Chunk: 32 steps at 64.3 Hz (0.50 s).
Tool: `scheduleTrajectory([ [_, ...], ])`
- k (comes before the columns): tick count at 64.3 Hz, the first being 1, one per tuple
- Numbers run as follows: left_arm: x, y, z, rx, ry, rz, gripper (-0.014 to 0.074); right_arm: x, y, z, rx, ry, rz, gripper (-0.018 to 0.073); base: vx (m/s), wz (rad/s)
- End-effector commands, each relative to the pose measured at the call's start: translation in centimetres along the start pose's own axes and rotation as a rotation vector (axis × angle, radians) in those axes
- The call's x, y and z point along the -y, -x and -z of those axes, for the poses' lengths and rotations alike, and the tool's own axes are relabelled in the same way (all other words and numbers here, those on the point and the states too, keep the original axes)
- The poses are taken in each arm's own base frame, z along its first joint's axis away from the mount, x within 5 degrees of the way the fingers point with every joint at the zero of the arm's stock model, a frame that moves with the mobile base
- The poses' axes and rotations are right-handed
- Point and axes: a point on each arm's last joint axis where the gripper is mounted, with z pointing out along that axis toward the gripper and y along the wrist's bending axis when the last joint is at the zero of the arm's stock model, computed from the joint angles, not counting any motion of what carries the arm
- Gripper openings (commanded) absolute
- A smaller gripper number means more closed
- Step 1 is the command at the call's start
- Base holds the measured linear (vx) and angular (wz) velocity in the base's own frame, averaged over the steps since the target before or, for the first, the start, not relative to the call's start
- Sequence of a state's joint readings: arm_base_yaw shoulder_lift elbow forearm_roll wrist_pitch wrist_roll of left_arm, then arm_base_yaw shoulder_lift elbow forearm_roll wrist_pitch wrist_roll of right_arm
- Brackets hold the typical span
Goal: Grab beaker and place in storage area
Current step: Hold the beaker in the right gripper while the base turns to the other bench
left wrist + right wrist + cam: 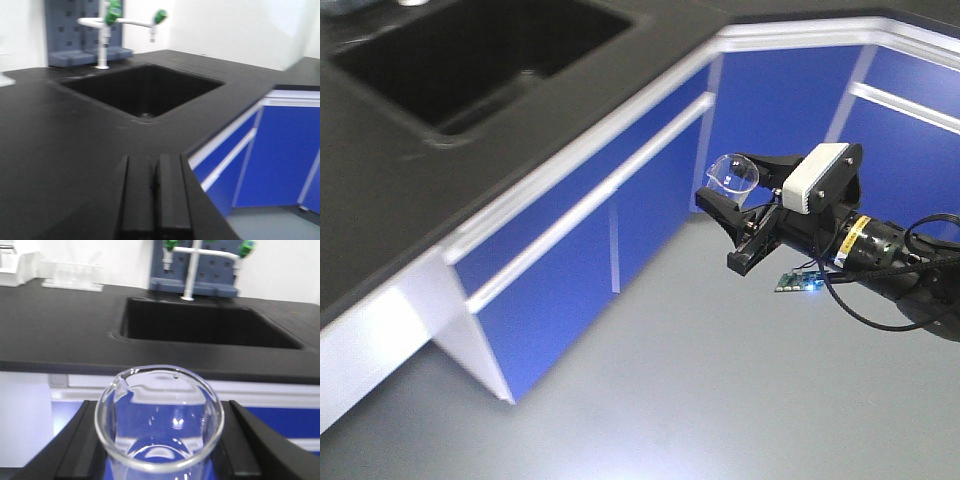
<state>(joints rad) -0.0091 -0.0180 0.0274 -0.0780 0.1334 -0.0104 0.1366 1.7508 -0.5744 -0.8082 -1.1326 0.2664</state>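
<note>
Clearly the right claw point(730, 185) clamps the beaker point(159, 422) by its sides, a finger against each wall and the rim clear above them, probably for carrying. It hangs over the floor point(700, 400), beside the blue cabinets point(570, 250). The left claw point(155, 200) is closed and empty above the black surface point(50, 140), near the sink point(142, 90). The floor side is open; the overhanging surface edge looks like the obstacle

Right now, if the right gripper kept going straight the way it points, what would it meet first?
Probably the blue cabinet front under the edge of the black counter. The right gripper, jaws shut on the beaker, aims there with nothing between, though depth is unclear.
</note>
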Motion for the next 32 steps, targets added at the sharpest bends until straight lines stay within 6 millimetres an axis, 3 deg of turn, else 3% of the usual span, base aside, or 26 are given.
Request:
scheduleTrajectory([
  [1, 0.08, 1.55, 0.22, 0.118, -0.005, 0.017, -0.0006, -0.1, 3.06, 0.27, 0.216, 0.024, 0.026, 0.0243, -0.17, -0.65],
  [32, 0.08, 1.55, 0.22, 0.118, -0.005, 0.017, -0.0006, -0.1, 3.06, 0.27, 0.216, 0.024, 0.026, 0.0243, -0.12, -0.58],
])
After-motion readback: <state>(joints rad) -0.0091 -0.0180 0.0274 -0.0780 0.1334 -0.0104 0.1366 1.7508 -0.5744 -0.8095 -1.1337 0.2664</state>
